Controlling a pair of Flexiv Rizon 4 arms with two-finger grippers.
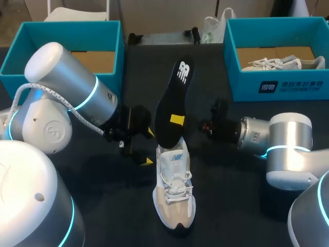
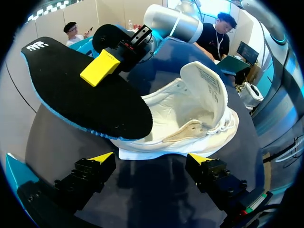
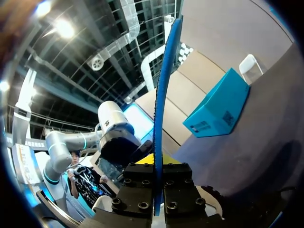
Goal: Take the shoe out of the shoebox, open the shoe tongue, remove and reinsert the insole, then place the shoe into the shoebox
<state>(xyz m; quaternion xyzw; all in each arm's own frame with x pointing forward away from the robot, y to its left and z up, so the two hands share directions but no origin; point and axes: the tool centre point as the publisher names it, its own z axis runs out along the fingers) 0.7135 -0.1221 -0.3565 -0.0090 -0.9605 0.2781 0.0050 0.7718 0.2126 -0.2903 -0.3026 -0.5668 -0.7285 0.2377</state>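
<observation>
Presently right end effector [image 1: 177, 120] pinches thin black foam insole [image 1: 172, 92], toe end at collar of white lace-up sneaker [image 1: 175, 195]; left end effector [image 2: 151, 158] gapes empty behind sneaker heel, seemingly clear. Insole light, floppy: pinch mid-length.

The insole [image 1: 172, 103] is matt black foam with a blue edge. At six o'clock from it, the shoe [image 1: 175, 190] is white mesh cloth with soft beige panels. The ten o'clock box [image 1: 115, 51] and the two o'clock box [image 1: 277, 87] are matt teal card, brown inside. The left arm [image 1: 67, 85] has a smooth shell with a sheen. The table [image 1: 103, 200] is dark and matt.
</observation>
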